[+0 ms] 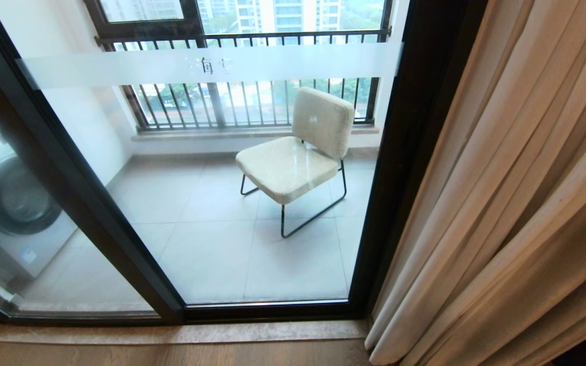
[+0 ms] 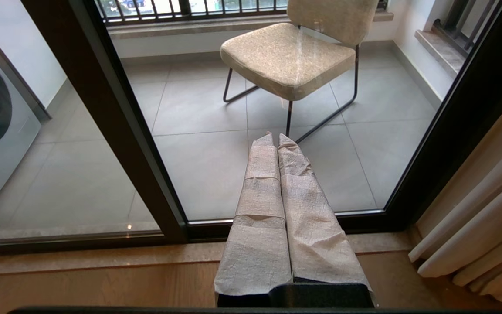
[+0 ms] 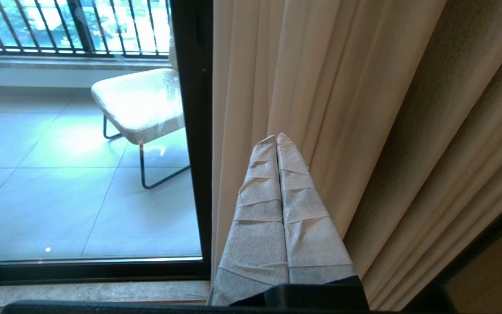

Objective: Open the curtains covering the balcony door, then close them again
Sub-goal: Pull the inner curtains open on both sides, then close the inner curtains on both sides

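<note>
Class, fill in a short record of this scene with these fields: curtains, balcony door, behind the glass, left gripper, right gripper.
curtains: curtains gathered at the right of the glass, leaving it uncovered
balcony door: balcony door shut, dark frame, frosted band across the glass
behind the glass: chair, washing machine
left gripper: left gripper fingers shut, empty, pointing at the glass
right gripper: right gripper fingers shut, empty, pointing at the curtain folds

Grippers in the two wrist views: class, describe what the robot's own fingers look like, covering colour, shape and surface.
Both the left gripper and right gripper have two long fingers tapering to narrow tips, wrapped in pale grey-white crinkled tape with overlapping bands. Each rises from a black base at the frame's edge. No cables or markings show.
</note>
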You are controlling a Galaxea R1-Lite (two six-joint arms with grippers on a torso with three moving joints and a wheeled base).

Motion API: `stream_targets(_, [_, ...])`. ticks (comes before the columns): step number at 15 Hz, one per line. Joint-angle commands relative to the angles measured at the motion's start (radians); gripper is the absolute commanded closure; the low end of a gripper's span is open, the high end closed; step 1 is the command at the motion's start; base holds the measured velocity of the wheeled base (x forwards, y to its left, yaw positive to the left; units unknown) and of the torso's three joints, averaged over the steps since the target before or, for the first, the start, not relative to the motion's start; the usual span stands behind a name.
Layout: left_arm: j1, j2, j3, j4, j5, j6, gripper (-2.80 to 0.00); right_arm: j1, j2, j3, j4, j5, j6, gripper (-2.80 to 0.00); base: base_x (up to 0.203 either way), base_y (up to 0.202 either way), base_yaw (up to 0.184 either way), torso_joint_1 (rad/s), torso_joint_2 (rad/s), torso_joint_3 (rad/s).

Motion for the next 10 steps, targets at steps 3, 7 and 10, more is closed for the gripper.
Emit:
stream_targets(3, [0.000,0.000,0.000,0.000,0.000,0.000,0.00,0.032,-0.183,0.047,0.088,0.001,-0.001,0.00,0.000,0.000,0.000,0.000,0.00,0.000])
stream_targets(7, [0.000,0.000,0.000,0.000,0.000,0.000,0.00,0.036,-0.245,0.100,0.198,-0.002,-0.009,0.00,0.000,0.000,0.000,0.000,0.00,0.000])
stream_targets(10, [0.000,0.000,0.000,0.000,0.000,0.000,0.00,0.037,-0.245,0.187,0.153,-0.002,-0.041,0.00,0.000,0.000,0.000,0.000,0.00,0.000])
